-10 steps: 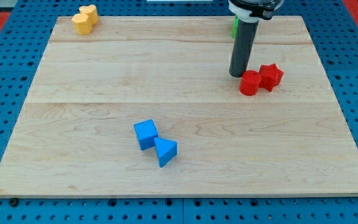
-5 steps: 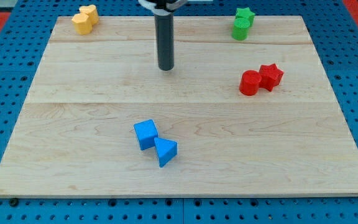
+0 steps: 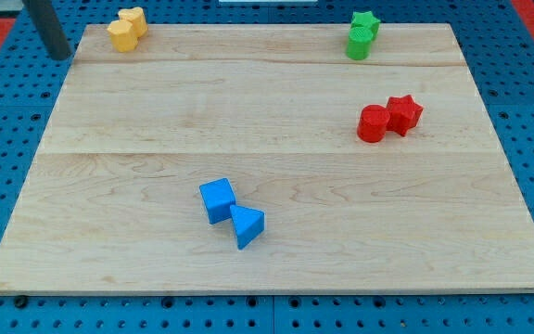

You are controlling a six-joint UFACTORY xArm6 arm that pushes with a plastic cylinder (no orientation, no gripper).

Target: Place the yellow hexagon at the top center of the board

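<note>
Sweeping leftward from mid-board, my tip [image 3: 61, 56] now sits off the board's [image 3: 276, 269] top-left corner, holding nothing, left of the untouched yellow hexagon [image 3: 121, 35], whose push rightward remains undone.

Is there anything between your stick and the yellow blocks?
No. In the camera view, only the board's bare corner separates my tip from the yellow hexagon; the other yellow block sits touching it on the far side.
</note>
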